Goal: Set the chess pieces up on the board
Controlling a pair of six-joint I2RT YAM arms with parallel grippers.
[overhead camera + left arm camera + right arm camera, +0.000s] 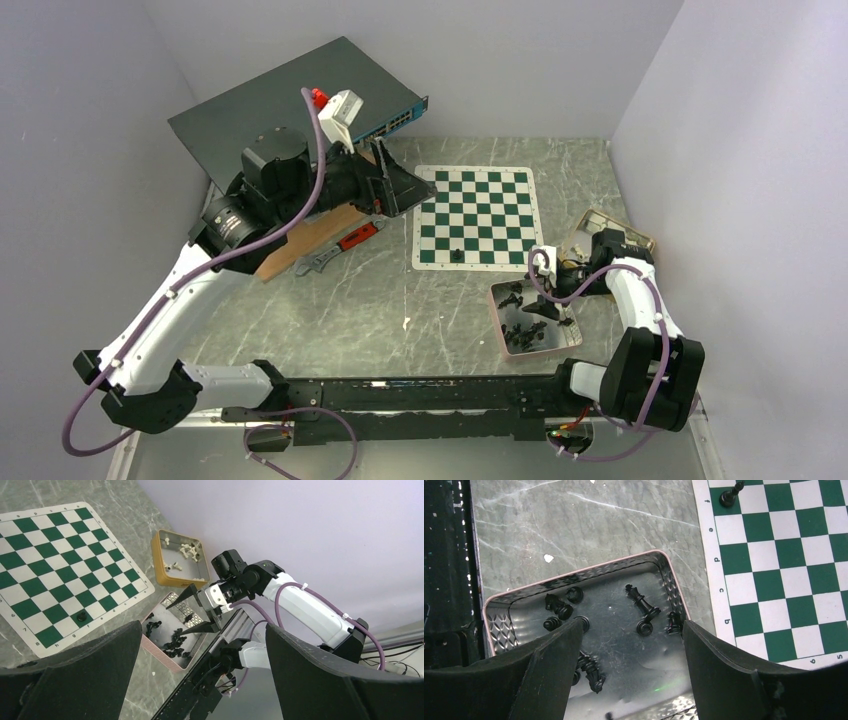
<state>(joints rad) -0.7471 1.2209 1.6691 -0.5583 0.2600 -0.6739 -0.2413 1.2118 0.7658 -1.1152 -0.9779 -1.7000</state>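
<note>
On the grey marbled counter [380,300], the right claw [634,680] hangs open and empty right above the pinkish tray [664,575] where the black chess pieces [642,602] lie toppled, board [478,215] just beyond it, while the left claw [405,190] gapes empty far off.

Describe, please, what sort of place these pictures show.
Most likely a robotics lab cell, not a home: plain pale walls box in a marble-patterned table, the left arm and right arm are bolted to a rail at its near edge, and a network switch sits in the back corner.
</note>
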